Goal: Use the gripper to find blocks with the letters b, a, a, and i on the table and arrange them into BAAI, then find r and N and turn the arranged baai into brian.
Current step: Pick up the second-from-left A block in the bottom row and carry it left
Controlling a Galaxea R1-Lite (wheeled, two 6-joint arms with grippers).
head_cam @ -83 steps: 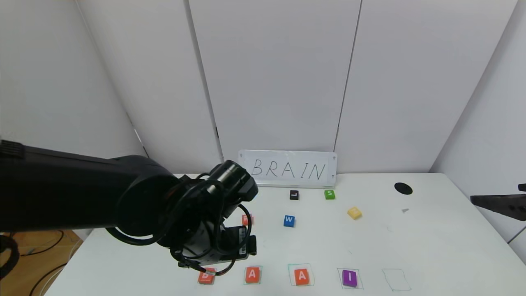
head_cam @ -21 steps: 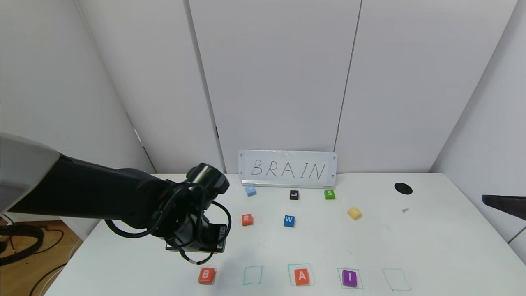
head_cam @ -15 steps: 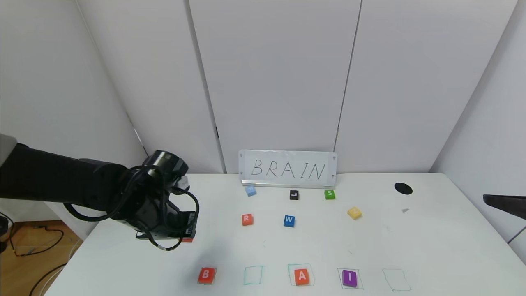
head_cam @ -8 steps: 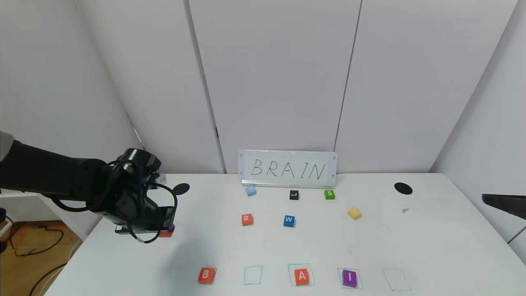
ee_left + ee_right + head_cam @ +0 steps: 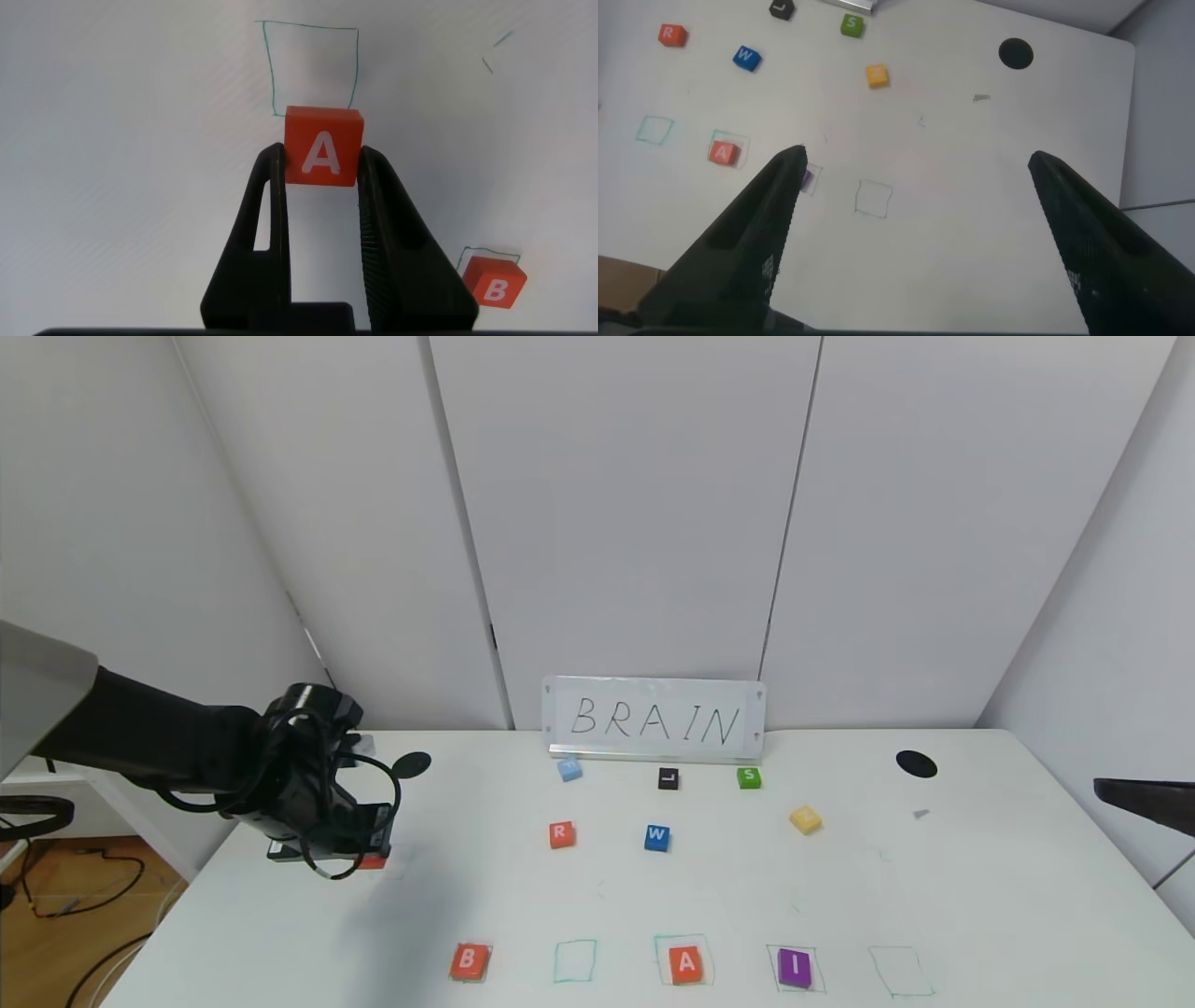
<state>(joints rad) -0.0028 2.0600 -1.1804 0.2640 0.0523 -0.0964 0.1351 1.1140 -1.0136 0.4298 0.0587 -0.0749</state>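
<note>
Left claw [image 5: 322, 177]: we see it clamped on an orange-red A block [image 5: 323, 147], one finger on each side, over the left part of the counter [image 5: 653, 896], near the left black hole [image 5: 411, 764].
Held A block: letter side faces the wrist camera; in the head view only a red edge [image 5: 373, 862] shows under the claw.
Front row: B [image 5: 469, 961], a bare green square [image 5: 574, 960], the other A [image 5: 686, 963] in its square, purple I [image 5: 794, 967], then another bare square [image 5: 900, 972].
r [image 5: 560, 834]: mid-counter, left of the blue W block [image 5: 656, 837].
N [image 5: 805, 819]: yellow, right of W, well apart from the row.
Back: light blue block [image 5: 569, 769], black L block [image 5: 667, 778], green S block [image 5: 749, 777], before the BRAIN sign [image 5: 653, 719].
Right claw [image 5: 915, 233]: parked at the counter's right edge, fingers spread wide, holding nothing.
</note>
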